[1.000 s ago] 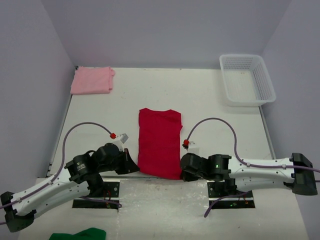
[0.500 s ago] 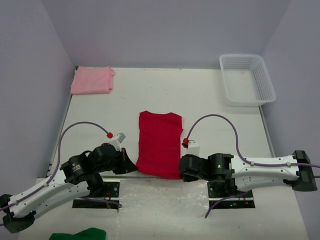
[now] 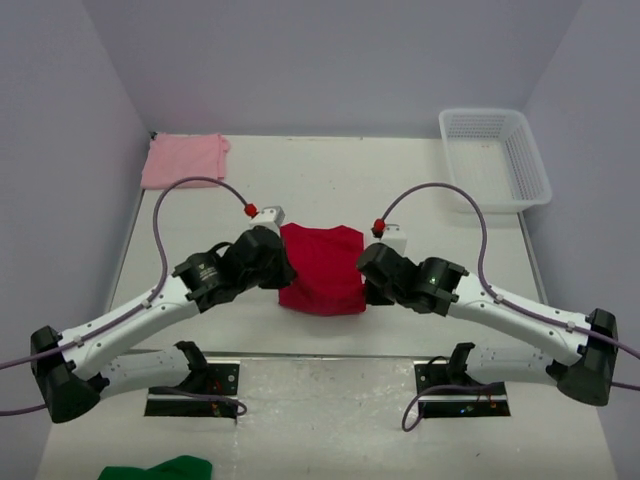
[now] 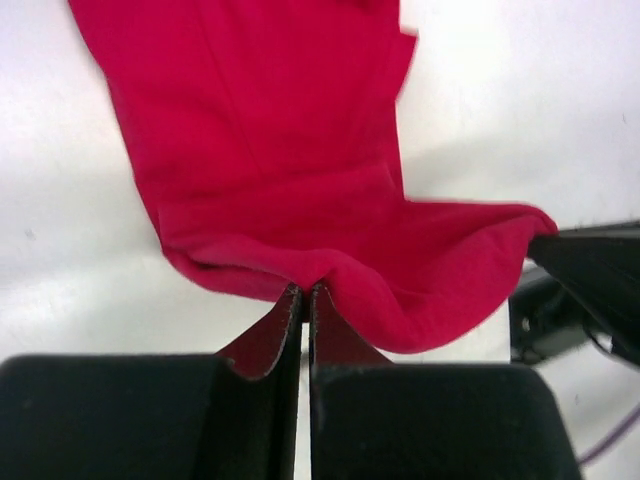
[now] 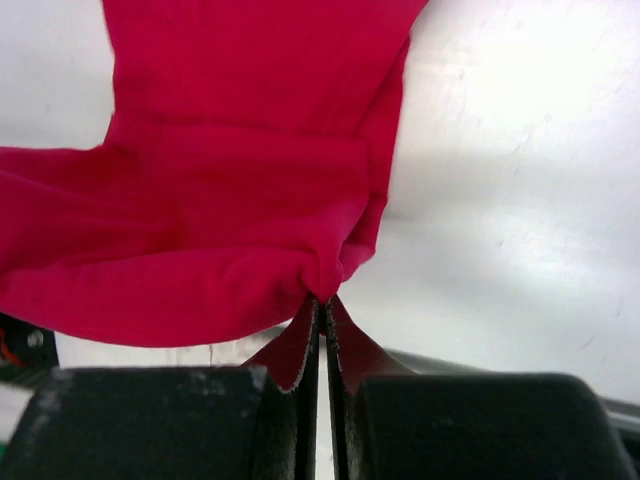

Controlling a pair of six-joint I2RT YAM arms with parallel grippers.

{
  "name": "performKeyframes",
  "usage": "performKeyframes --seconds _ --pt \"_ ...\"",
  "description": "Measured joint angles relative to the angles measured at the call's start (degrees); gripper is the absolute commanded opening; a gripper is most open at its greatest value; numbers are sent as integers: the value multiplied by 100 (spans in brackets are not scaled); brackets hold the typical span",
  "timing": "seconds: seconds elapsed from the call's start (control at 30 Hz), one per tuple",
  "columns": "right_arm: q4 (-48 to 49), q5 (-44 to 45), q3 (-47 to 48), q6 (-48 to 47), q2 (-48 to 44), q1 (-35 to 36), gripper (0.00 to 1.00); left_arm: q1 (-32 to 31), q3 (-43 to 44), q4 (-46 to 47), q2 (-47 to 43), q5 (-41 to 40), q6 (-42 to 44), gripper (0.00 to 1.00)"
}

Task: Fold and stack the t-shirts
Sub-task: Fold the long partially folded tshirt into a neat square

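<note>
Your left fingers [image 4: 268,345] and right fingers [image 5: 288,355] each clench one end of the red t-shirt's [image 3: 320,268] near edge, raised above the bench [image 3: 430,200] mid-fold. The pink t-shirt [image 3: 185,160] lies folded at the far-left corner. Stacking is not yet done.
</note>
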Motion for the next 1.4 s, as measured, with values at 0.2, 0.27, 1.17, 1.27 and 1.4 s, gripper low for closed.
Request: performKeyframes --seconds 0.2,0.27,1.17,1.27,1.4 --pt "400 -295 584 -1161 811 -1156 0 1193 708 608 1095 -63 817 0" --pt "555 -422 789 -1473 1091 -1375 0 1504 887 697 1353 -52 1016 0" --pt "1412 -1639 2570 -2999 4557 -3281 0 3045 2634 2634 5744 1325 2500 0" --pt "1438 -1646 2726 -3047 4815 -3497 0 3067 2754 2739 5799 1408 2579 1" --pt "1379 -1620 3141 -3088 5215 -3762 43 3067 2800 2872 5825 1462 2660 16"
